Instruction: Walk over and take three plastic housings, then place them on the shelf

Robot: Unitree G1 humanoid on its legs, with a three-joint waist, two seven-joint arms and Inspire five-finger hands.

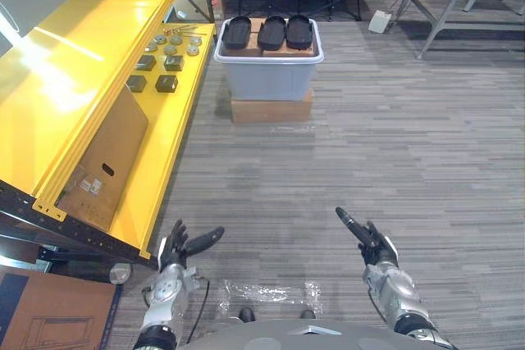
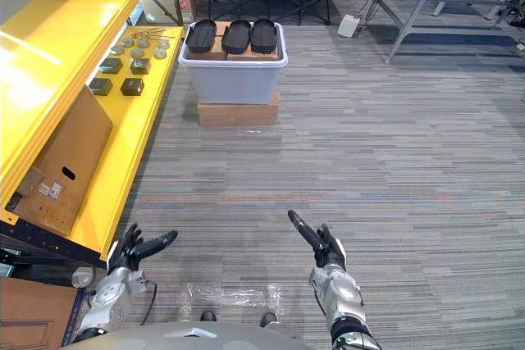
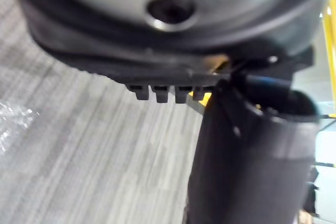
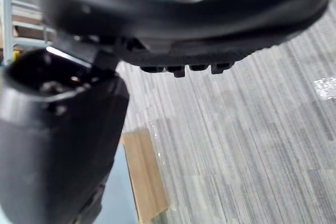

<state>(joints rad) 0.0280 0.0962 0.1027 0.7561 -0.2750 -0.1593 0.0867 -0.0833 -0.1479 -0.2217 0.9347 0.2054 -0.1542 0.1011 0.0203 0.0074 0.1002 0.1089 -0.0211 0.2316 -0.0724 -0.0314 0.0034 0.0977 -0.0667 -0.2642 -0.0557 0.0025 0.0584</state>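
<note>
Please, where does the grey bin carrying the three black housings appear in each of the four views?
Left eye view: the grey bin is at top centre, right of the yellow shelf.
Right eye view: the bin is at the top, left of centre.
Left wrist view: it cannot be made out.
Right wrist view: it cannot be made out.
Shared landmark: the clear plastic sheet on the carpet, near the bottom edge of both eye views.

no text or numbers legible, small white labels (image 1: 92, 187) on the cardboard sheet (image 1: 115, 141) in the yellow shelf (image 1: 49, 63), unreadable
</note>
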